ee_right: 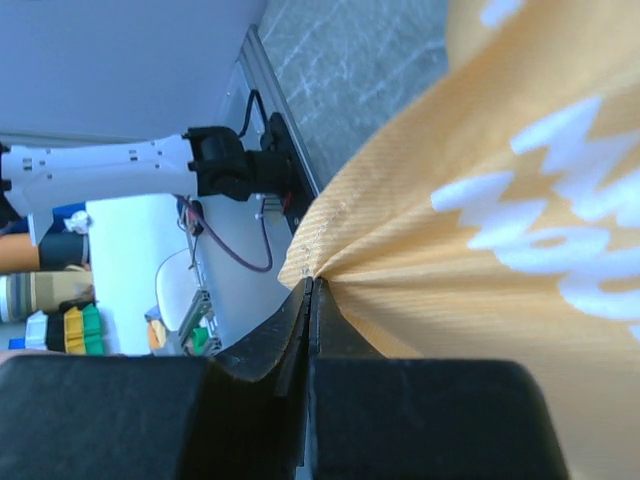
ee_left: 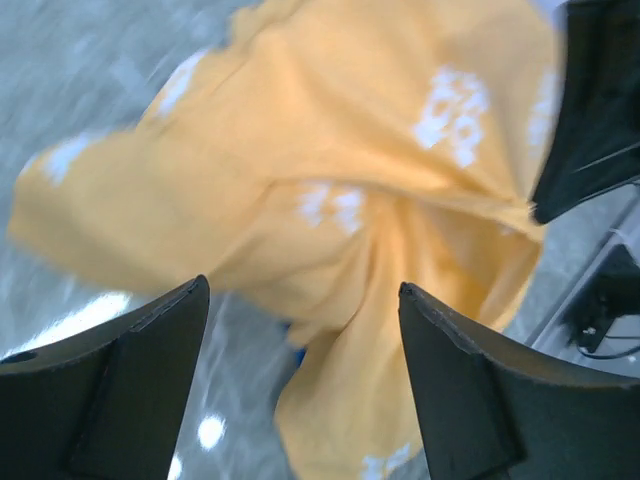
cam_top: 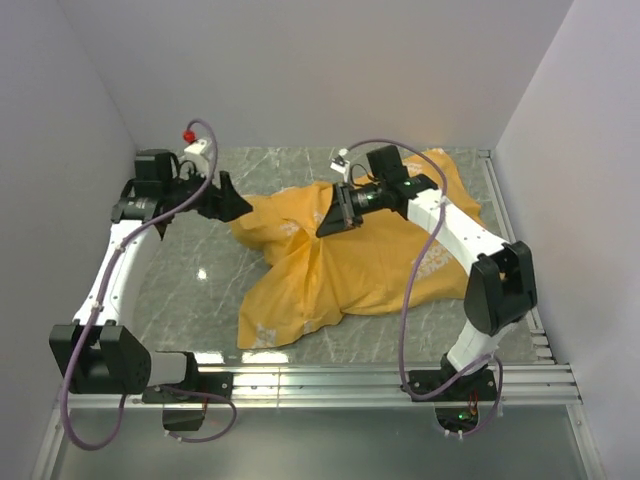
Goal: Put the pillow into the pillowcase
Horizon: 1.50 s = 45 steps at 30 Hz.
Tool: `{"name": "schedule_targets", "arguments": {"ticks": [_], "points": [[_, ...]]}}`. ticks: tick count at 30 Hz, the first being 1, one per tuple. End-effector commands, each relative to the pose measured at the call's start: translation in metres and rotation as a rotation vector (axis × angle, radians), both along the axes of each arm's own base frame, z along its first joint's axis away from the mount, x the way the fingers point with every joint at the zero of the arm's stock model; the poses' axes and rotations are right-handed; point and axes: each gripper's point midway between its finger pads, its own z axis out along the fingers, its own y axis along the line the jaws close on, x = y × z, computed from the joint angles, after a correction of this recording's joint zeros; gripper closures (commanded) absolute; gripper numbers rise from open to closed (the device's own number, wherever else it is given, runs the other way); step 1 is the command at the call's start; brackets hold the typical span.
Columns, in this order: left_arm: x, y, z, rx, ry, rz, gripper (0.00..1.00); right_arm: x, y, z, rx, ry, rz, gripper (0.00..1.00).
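pillowcase (cam_top: pixel 340 275), orange side out, lay on surface (cam_top: pixel 190 270); right end effector (cam_top: pixel 335 215) pinched a raised fold, probably to find the opening; left end effector (cam_top: pixel 228 200) gaped empty beside it.

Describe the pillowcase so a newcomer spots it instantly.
On the grey marble table, look between the two arms: the pillowcase is the big crumpled orange-yellow cloth with pale prints spread across the middle. It is the only fabric there; the right hand pinches a fold of it, and the left hand is open at its left end.
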Motion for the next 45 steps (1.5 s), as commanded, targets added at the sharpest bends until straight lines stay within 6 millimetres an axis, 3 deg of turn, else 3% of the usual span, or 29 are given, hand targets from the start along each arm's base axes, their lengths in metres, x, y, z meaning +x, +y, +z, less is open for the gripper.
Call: {"name": "schedule_targets", "arguments": {"ticks": [1, 4, 5, 6, 10, 12, 13, 14, 17, 20, 22, 23, 25, 27, 30, 32, 33, 35, 39, 40, 41, 42, 43, 45], "points": [[-0.014, 0.054, -0.063, 0.154, 0.235, 0.169, 0.19, 0.02, 0.038, 0.023, 0.068, -0.085, 0.02, 1.0], [-0.011, 0.081, -0.096, 0.154, 0.346, 0.278, 0.17, 0.047, 0.054, 0.022, 0.054, -0.098, -0.033, 1.0], [-0.014, 0.082, -0.11, 0.148, 0.408, 0.276, 0.18, 0.057, 0.057, 0.03, 0.058, -0.121, -0.054, 1.0], [-0.018, 0.08, -0.116, 0.127, 0.444, 0.262, 0.21, 0.069, 0.059, 0.025, 0.038, -0.136, -0.093, 1.0], [-0.03, 0.081, -0.135, 0.153, 0.455, 0.218, 0.2, 0.104, 0.057, 0.043, 0.008, -0.253, -0.215, 1.0], [-0.037, 0.083, -0.148, 0.176, 0.506, 0.208, 0.21, 0.111, 0.054, 0.038, -0.024, -0.27, -0.248, 1.0], [-0.039, 0.085, -0.155, 0.197, 0.53, 0.19, 0.22, 0.112, 0.052, 0.033, -0.045, -0.286, -0.24, 0.91], [-0.043, 0.086, -0.172, 0.204, 0.602, 0.176, 0.24, 0.111, 0.05, 0.03, -0.064, -0.29, -0.229, 0.59], [-0.046, 0.093, -0.201, 0.251, 0.702, 0.164, 0.26, 0.103, 0.017, 0.014, -0.177, -0.334, -0.189, 0.15], [-0.044, 0.093, -0.218, 0.256, 0.727, 0.138, 0.27, 0.09, -0.033, -0.013, -0.336, -0.343, -0.156, 0.09], [-0.045, 0.086, -0.224, 0.242, 0.746, 0.102, 0.3, 0.082, -0.08, -0.021, -0.448, -0.358, -0.163, 0.09], [-0.05, 0.076, -0.228, 0.23, 0.775, 0.058, 0.33, 0.07, -0.113, -0.037, -0.535, -0.328, -0.167, 0.09], [-0.056, 0.066, -0.232, 0.215, 0.785, -0.002, 0.34, 0.052, -0.149, -0.063, -0.642, -0.264, -0.165, 0.09], [-0.057, 0.055, -0.23, 0.184, 0.776, -0.047, 0.5, 0.038, -0.186, -0.076, -0.758, -0.24, -0.164, 0.1], [-0.047, 0.049, -0.207, 0.105, 0.729, -0.075, 0.93, 0.011, -0.218, -0.11, -0.897, -0.165, -0.118, 0.1], [-0.025, 0.064, -0.175, 0.062, 0.615, -0.044, 0.99, -0.007, -0.23, -0.134, -0.954, -0.119, -0.094, 0.11], [-0.02, 0.07, -0.161, 0.038, 0.591, -0.028, 0.99, -0.005, -0.233, -0.142, -0.971, -0.124, -0.105, 0.11], [0.004, 0.101, -0.131, 0.051, 0.482, 0.045, 1.0, -0.006, -0.235, -0.163, -0.989, -0.09, -0.098, 0.11], [0.023, 0.155, -0.109, 0.082, 0.426, 0.172, 1.0, 0.047, -0.221, -0.189, -0.976, -0.068, -0.181, 0.11], [0.023, 0.171, -0.111, 0.111, 0.424, 0.21, 1.0, 0.079, -0.213, -0.176, -0.948, -0.12, -0.224, 0.11], [0.023, 0.178, -0.114, 0.132, 0.425, 0.225, 0.99, 0.094, -0.208, -0.187, -0.944, -0.105, -0.226, 0.11], [0.021, 0.182, -0.118, 0.15, 0.433, 0.231, 0.99, 0.109, -0.202, -0.184, -0.93, -0.11, -0.247, 0.11], [0.018, 0.189, -0.124, 0.172, 0.445, 0.231, 0.99, 0.14, -0.191, -0.16, -0.887, -0.179, -0.284, 0.11], [0.014, 0.191, -0.13, 0.189, 0.453, 0.229, 0.72, 0.156, -0.181, -0.153, -0.885, -0.215, -0.266, 0.11]]}}
